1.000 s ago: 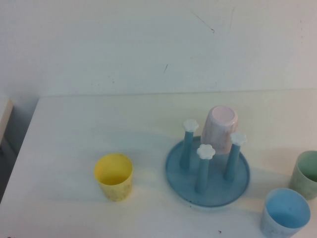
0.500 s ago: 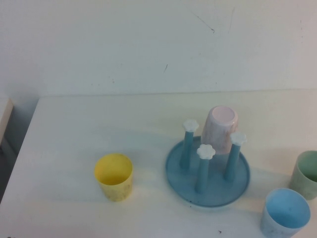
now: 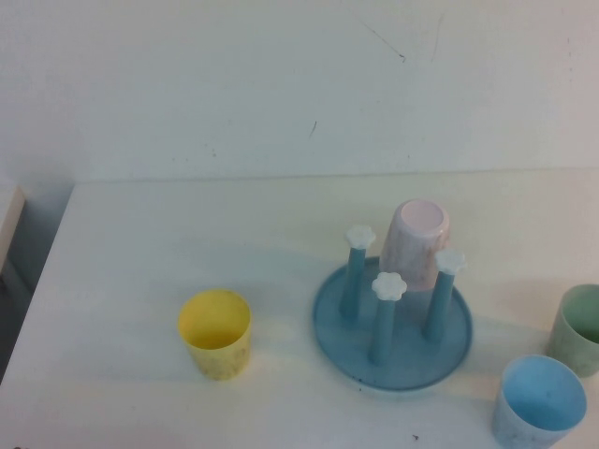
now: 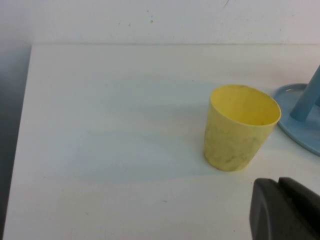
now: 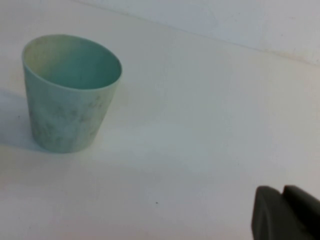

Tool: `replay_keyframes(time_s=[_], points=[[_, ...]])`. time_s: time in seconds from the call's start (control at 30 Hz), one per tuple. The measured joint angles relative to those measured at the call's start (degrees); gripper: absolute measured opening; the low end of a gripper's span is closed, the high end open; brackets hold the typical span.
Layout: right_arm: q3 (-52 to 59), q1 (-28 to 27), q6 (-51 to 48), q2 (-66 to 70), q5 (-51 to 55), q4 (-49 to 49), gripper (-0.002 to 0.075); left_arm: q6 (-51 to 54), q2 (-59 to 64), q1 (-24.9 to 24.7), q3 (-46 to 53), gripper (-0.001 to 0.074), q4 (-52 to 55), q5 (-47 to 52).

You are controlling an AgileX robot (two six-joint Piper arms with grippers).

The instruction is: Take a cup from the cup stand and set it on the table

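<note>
The light blue cup (image 3: pixel 540 402) stands upright on the white table (image 3: pixel 140 243) at the front right, apart from the cup stand. The blue cup stand (image 3: pixel 335 329) sits right of centre, with white flower caps on its pegs. A pale pink cup (image 3: pixel 416 245) hangs upside down on its back peg. Neither gripper shows in the high view. My left gripper (image 4: pixel 279 182) is shut and empty, low over the table near a yellow cup (image 4: pixel 240 127). My right gripper (image 5: pixel 282 190) is shut and empty, apart from a pale green cup (image 5: pixel 67 92).
The yellow cup (image 3: pixel 215 332) stands upright left of the stand. The pale green cup (image 3: pixel 580 329) stands at the right edge, behind the blue cup. The stand's rim (image 4: pixel 295 107) shows in the left wrist view. The table's left edge (image 3: pixel 42 271) drops off.
</note>
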Motion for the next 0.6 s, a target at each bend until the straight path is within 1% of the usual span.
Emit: replay_keyframes(time_s=[0.4,0.5,0.6], points=[[0.0,0.0,0.1,0.0,0.0,0.0,0.0029,-0.15,0.0,0.0,0.32,-0.0002,0.65,-0.64],[0.0,0.0,0.2,0.0,0.0,0.0,0.0029,-3.98,0.0,0.0,2.19,-0.0002,4.83,-4.25],[0.0,-0.04,0.2,0.0,0.0,0.0,0.0029,-9.86,0.0,0.0,6.26,-0.0002,14.01,-11.6]])
